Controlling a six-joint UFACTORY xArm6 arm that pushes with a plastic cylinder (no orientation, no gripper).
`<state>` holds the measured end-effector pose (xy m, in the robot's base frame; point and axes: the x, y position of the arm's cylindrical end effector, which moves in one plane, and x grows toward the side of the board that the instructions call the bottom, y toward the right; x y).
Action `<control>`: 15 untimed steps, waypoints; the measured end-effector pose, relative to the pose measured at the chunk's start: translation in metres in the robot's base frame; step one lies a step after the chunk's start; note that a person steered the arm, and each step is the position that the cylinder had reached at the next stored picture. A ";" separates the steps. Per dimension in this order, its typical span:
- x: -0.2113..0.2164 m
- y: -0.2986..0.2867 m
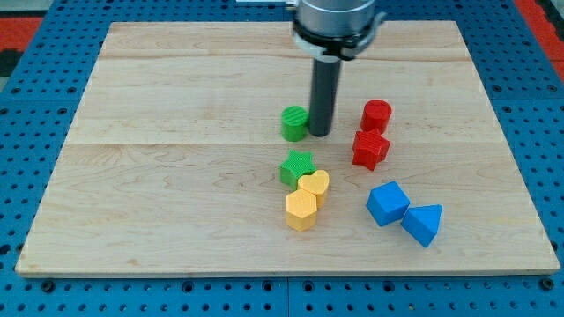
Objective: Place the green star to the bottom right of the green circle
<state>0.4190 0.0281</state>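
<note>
In the camera view, the green star was seen lying just below the green circle, near the middle of the tabletop, and touching or very nearly touching the yellow heart at its lower right. The dark rod's tip was set just right of the green circle, close beside it, and above the star. No hand was present on this arm, only the rod, so no spread or pinch could be reported.

The star was judged to be a small, light, rigid block that would slide readily on the smooth wood. It could not be gripped; it would have to be pushed, best from its left face, since its points might make it turn if struck off-centre. The yellow heart crowding its right side was judged likely to be carried along.

Eight blocks were counted: two green, two yellow (the heart and a yellow hexagon), two red (a red cylinder and a red star), and two blue (a blue cube and a blue triangle).
</note>
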 end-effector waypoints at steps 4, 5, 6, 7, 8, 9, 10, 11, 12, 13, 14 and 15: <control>0.034 0.056; 0.042 0.049; 0.061 0.052; 0.090 0.053; 0.111 0.053; 0.108 -0.004; 0.103 -0.035; 0.089 -0.034; 0.077 -0.022; 0.067 -0.006; 0.051 -0.006; 0.028 -0.021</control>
<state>0.4471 0.0068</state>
